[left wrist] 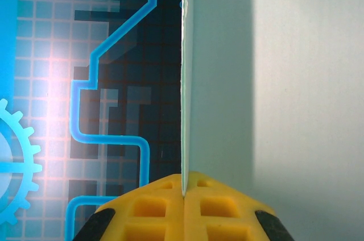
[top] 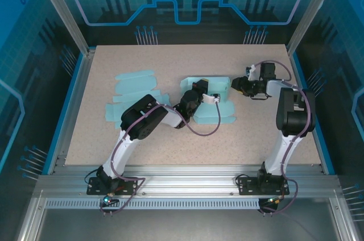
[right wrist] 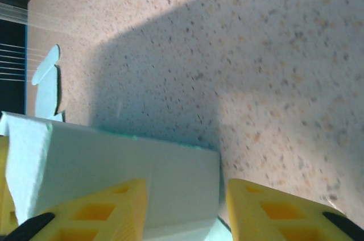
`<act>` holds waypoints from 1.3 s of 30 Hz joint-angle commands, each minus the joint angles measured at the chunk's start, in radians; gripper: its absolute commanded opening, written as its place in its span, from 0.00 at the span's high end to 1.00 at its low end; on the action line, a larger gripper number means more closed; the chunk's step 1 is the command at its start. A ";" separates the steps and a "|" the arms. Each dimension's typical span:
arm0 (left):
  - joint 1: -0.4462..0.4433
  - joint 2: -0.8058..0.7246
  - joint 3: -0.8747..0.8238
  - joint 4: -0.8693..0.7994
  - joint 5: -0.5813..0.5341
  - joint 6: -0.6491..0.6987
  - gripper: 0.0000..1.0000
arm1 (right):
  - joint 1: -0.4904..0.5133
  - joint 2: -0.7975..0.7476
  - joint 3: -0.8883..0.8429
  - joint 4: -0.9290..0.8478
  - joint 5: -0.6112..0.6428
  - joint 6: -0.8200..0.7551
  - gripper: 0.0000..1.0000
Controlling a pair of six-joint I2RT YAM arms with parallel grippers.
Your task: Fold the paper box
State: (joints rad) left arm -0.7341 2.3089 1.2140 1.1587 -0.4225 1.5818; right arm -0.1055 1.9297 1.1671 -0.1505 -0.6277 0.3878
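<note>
The pale teal paper box [top: 218, 117] lies half-folded at the table's middle, one wall raised at its far side. My left gripper [top: 214, 98] reaches over it from the left. In the left wrist view this gripper [left wrist: 183, 191] is shut on the thin edge of an upright panel [left wrist: 256, 93] of the box. My right gripper [top: 235, 86] is at the box's right end. Its yellow fingers [right wrist: 108, 210] stand apart just outside the box's end wall [right wrist: 165, 173]. The right finger sits just off the wall's edge, over bare table.
A second flat teal blank [top: 132, 92] lies on the speckled table [top: 170, 144] to the left of the box, and one of its tabs [right wrist: 48, 70] shows far off in the right wrist view. Blue panels and metal frame posts enclose the table.
</note>
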 commanded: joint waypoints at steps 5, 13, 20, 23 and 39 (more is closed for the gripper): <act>0.001 0.040 -0.003 -0.032 0.017 0.029 1.00 | 0.024 -0.105 -0.130 0.060 0.059 0.008 0.57; 0.001 0.040 -0.007 -0.029 0.021 0.033 1.00 | 0.088 -0.121 -0.145 0.086 0.086 -0.021 0.55; -0.001 0.037 -0.013 -0.030 0.028 0.034 1.00 | 0.140 -0.102 -0.111 0.094 0.219 -0.032 0.55; 0.000 0.036 -0.015 -0.035 0.033 0.033 1.00 | 0.158 -0.097 -0.112 0.135 0.258 -0.030 0.55; -0.001 -0.023 -0.059 -0.147 0.103 -0.037 1.00 | 0.224 -0.086 -0.117 0.227 0.486 -0.029 0.58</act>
State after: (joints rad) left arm -0.7284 2.2932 1.1931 1.1488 -0.3912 1.5730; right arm 0.1005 1.8389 1.0286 0.0143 -0.2146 0.3721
